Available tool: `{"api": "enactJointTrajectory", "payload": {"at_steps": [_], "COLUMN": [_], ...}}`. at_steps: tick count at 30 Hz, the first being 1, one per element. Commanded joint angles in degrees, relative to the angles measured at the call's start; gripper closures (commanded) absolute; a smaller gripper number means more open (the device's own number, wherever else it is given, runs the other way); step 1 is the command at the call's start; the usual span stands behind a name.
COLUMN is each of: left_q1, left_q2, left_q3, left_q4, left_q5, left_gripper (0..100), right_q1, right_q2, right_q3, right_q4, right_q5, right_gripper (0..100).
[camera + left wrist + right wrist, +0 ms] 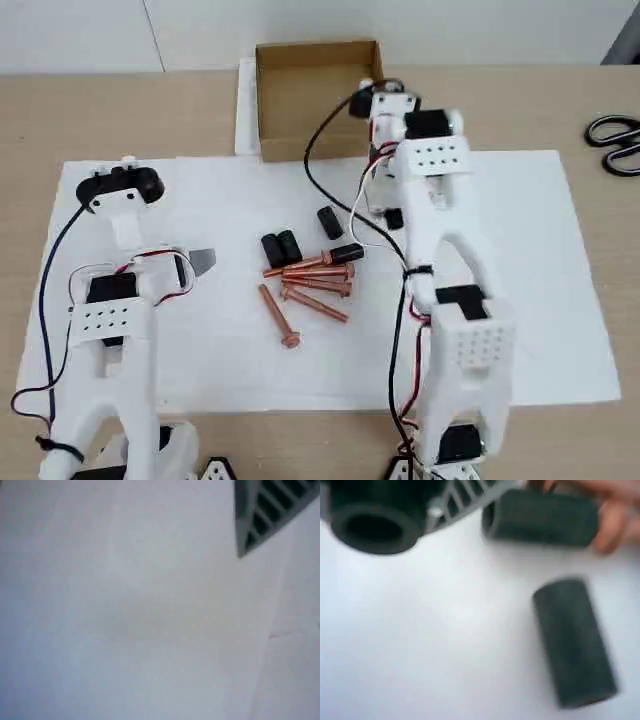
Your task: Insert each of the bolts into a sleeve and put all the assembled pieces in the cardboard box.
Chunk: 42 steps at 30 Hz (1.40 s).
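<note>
Several copper bolts [312, 280] lie in a loose pile on the white paper, one [277, 313] a little apart. Two black sleeves [280, 245] stand together left of the pile; another sleeve [330, 220] and one more [347, 252] lie near it. My right gripper [390, 215] hangs just right of them, shut on a black sleeve [375, 525] beside its grey finger [465, 497]. The right wrist view also has two free sleeves [540, 517] [575, 640]. My left gripper [203, 261] is open and empty over bare paper, left of the parts; its finger [265, 510] juts in.
The open cardboard box [265, 100] stands at the back of the table, behind the right arm's wrist. Scissors [615, 140] lie at the far right edge. The white paper sheet [530, 230] covers the work area between the arms.
</note>
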Motion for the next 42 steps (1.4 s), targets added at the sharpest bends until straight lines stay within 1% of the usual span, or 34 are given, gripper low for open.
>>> {"api": "enactJointTrajectory", "payload": {"at_steps": [1, 3, 7, 10, 15, 17, 19, 22, 25, 28, 32, 34, 39, 42], "left_q1": [3.52, 6.15, 9.05, 9.58, 10.11, 11.78, 15.82, 22.42, 25.93, 27.16, 26.99, 27.43, 32.18, 32.09], "left_q2": [-0.18, -0.18, 1.32, 7.74, 22.77, 26.9, 27.87, 27.96, 28.48, 28.04, 28.13, 28.48, 28.48, 28.57], "left_q3": [-4.88, -9.01, -19.3, -27.21, -39.87, -43.56, -46.9, -49.98, -49.89, -48.84, -49.1, -49.01, -48.92, -49.01], "left_q4": [4.84, 9.85, 18.64, 24.53, 31.38, 32.79, 34.9, 36.84, 37.45, 40.26, 48.35, 49.67, 50.73, 50.2], "left_q5": [-5.54, -7.21, -7.38, -7.47, -7.3, -7.3, -7.03, -2.02, 5.1, 12.92, 28.4, 29.71, 32.97, 33.14], "left_gripper": [69, 69, 69, 69, 69, 69, 69, 69, 69, 69, 68, 68, 68, 68], "right_q1": [0.48, 1.45, 4.18, 6.37, 8.13, 8.04, 7.78, 7.78, 7.78, 7.78, 8.04, 8.04, 7.78, 7.78], "right_q2": [-10.42, -12.88, -16.31, -16.84, -17.1, -17.19, -17.19, -17.1, -17.1, -17.01, -16.92, -16.92, -16.92, -16.92], "right_q3": [-0.88, -0.62, -0.53, -0.44, 0.53, 2.02, 3.34, 4.13, 4.13, 4.13, 4.13, 4.13, 4.13, 4.13], "right_q4": [3.91, 4.79, 5.05, 5.14, 5.41, 5.23, 5.05, 4.97, 4.88, 4.88, 4.88, 4.88, 4.88, 4.79], "right_q5": [0.53, 0.53, 0.44, 0.44, 0.44, 0.44, 0.35, 0.18, 0.09, 0.09, 0.09, 0.09, 0.0, 0.0], "right_gripper": [99.5, 99.5, 99.5, 99.5, 99.5, 99.5, 99.5, 99.5, 99.5, 99.5, 99.5, 99.5, 99.5, 99.5]}}
